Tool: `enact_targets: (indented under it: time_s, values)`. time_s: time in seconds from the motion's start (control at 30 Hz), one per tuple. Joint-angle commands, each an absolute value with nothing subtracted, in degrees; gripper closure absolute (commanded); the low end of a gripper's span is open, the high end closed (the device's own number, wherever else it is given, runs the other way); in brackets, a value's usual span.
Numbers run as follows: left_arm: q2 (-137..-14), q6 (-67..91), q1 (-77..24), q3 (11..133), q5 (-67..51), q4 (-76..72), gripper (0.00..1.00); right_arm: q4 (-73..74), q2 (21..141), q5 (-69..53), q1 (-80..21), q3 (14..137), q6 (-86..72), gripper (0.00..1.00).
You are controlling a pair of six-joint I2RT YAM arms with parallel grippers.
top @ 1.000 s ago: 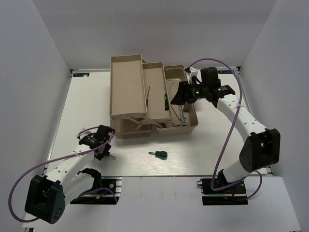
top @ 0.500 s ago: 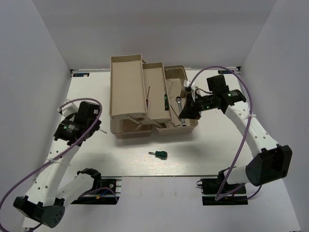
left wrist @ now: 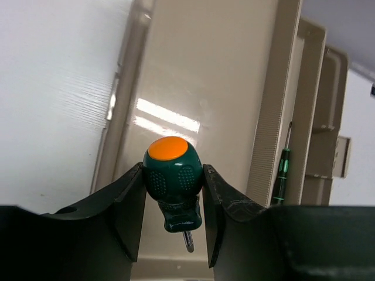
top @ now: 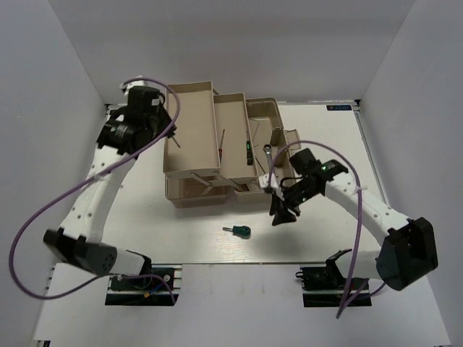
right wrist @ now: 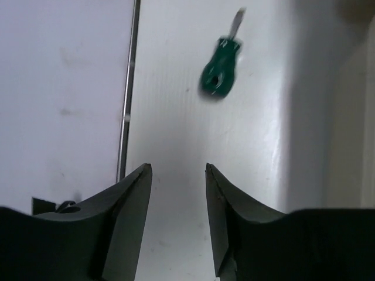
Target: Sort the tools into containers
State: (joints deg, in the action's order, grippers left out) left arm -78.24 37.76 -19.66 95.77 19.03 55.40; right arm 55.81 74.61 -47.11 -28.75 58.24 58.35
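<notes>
My left gripper (top: 172, 136) is shut on the green-handled screwdriver with an orange-red cap (left wrist: 173, 175). It holds it tip down above the far-left beige tray (top: 189, 155) of the toolbox, also seen in the left wrist view (left wrist: 193, 88). My right gripper (top: 281, 214) is open and empty over the table in front of the toolbox base (top: 283, 189); its jaws (right wrist: 177, 170) stand apart. The stubby green screwdriver (top: 237, 230) lies on the table to its left, ahead of the fingers in the right wrist view (right wrist: 221, 73). A thin black-green screwdriver (top: 250, 150) lies in the middle tray (left wrist: 282, 172). A silver wrench (top: 268, 152) lies in the base.
The toolbox stands open at the middle back, its trays spread leftward. White walls close in the table on three sides. A metal rail (right wrist: 128, 88) runs along the table's near edge.
My left arm swung from the near-left table up and back over the far-left tray, carrying the screwdriver. My right arm drew out of the toolbox base to the table in front.
</notes>
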Motion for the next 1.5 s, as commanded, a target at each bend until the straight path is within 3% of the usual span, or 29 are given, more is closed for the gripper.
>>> enact_targets:
  time_s: [0.0,0.3,0.47,0.63,0.77,1.0,1.1,1.13,1.23,1.27,1.3,1.47]
  values:
    - [-81.3,33.4,-19.5,97.7,12.2,51.4,0.93,43.9,70.1,-37.7,-33.5,51.6,55.2,0.52]
    - [-85.3,30.2,-19.5,98.5,8.0,48.5,0.33,30.3,75.1,-26.5,-45.6,48.5,45.6,0.29]
    - [-86.0,28.1,-19.5,105.2,8.0,51.8,0.19,25.8,81.1,-23.2,-51.8,49.6,40.7,0.26]
    - [-81.1,25.7,-19.5,106.2,13.5,56.9,0.16,19.7,83.4,-17.7,-56.1,48.1,37.4,0.26]
    - [-71.3,27.4,-19.5,99.2,22.4,61.6,0.14,16.7,85.4,-14.8,-58.1,47.5,34.9,0.28]
    - [-55.2,37.5,-19.5,84.6,27.9,69.3,0.12,12.8,89.3,-10.3,-61.3,46.6,33.2,0.42]
    - [-49.2,42.9,-19.5,77.6,27.9,70.6,0.12,13.1,89.7,-9.2,-61.7,45.8,33.5,0.55]
    - [-47.9,44.3,-19.5,75.9,27.9,71.1,0.12,13.0,89.7,-9.1,-61.7,45.0,33.7,0.65]
    - [-43.0,49.0,-19.5,69.0,25.4,71.1,0.12,15.0,88.5,-9.8,-61.8,45.2,33.9,0.83]
    - [-42.1,50.3,-19.5,66.1,24.8,71.1,0.12,16.9,86.8,-10.5,-61.4,46.2,33.8,0.96]
    - [-41.1,52.2,-19.5,64.6,24.2,71.1,0.12,18.1,86.0,-12.1,-61.4,46.8,33.8,1.0]
    - [-35.8,57.7,-20.0,54.9,20.1,68.1,0.12,33.8,71.8,-27.1,-60.0,54.9,36.6,1.0]
